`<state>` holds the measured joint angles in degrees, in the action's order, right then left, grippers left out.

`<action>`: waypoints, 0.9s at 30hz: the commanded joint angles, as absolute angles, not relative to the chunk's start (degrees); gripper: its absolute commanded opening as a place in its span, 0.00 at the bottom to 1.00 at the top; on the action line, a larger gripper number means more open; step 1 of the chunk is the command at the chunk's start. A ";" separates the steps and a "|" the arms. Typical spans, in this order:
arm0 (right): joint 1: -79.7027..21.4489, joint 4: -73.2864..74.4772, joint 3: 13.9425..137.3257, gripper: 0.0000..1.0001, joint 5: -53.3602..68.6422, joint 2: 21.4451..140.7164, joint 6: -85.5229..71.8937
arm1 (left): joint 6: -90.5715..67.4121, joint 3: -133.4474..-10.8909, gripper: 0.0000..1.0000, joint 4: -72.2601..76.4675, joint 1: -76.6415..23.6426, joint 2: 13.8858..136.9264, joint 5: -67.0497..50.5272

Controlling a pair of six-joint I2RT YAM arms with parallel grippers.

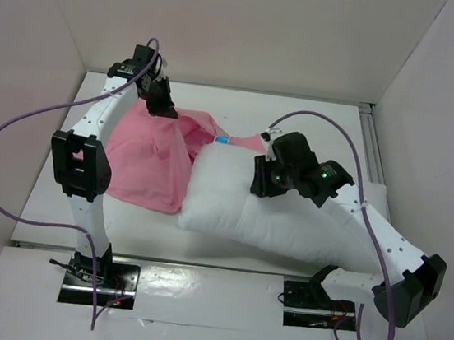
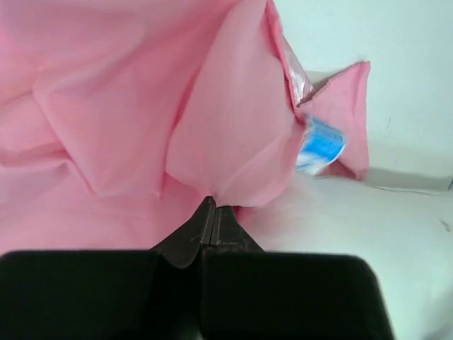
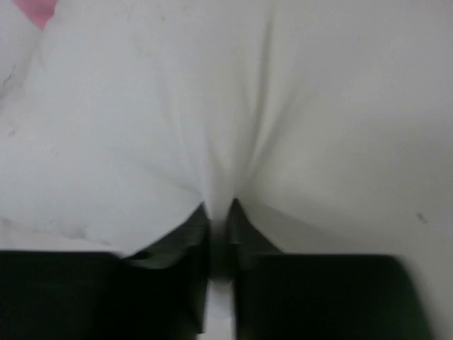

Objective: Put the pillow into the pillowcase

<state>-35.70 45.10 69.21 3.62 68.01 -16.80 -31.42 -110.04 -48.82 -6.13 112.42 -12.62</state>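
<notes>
My left tool (image 2: 214, 212) pinches the pillowcase (image 1: 149, 165), my right tool (image 3: 220, 216) pinches a fold of the pillow (image 1: 287, 223) lying on the bench (image 1: 140, 234) at its mouth, so I should hold the opening high and push the pillow in slowly.

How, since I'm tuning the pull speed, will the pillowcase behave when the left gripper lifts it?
Probably floppy: the pillowcase falls in deep folds around the pinch of the left gripper, so it should drape, not hold shape. Likely light: one small pinch bunches much cloth. Its glossy inner face suggests it may slide over the pillow.
</notes>
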 commanded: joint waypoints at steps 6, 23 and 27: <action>-42.36 53.69 78.03 0.91 -1.39 70.58 -20.38 | -29.62 -109.95 0.00 -50.10 -5.80 110.39 -14.68; -53.17 51.86 85.87 0.74 -11.94 95.09 -29.62 | -28.56 -105.83 0.00 -50.10 -8.09 105.91 -13.45; -52.65 49.85 86.40 0.00 -13.89 92.30 -28.92 | -27.51 -102.93 0.00 -50.10 -8.70 103.01 -13.45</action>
